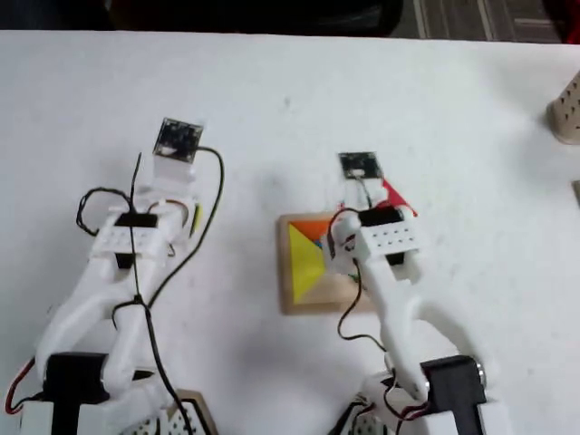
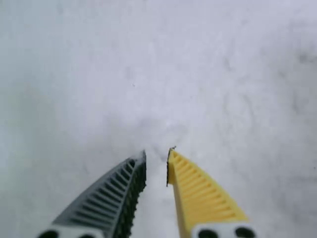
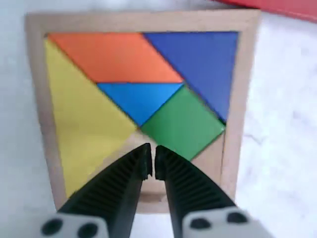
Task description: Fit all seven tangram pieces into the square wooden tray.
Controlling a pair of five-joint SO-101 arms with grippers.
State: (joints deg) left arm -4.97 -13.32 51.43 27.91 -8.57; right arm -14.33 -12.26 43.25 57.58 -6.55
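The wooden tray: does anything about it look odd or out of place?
Yes. The red piece lies on the table outside the wooden tray, by its far corner, while bare wood shows along the tray's near side. The five seated pieces look flat and tidy.

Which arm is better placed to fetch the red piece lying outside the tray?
Probably right. The right hand hangs over the tray, and the red piece lies just beyond the tray's far edge. The left hand is over the table, farther off.

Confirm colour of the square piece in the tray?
The square piece is green; the right wrist view shows it best.
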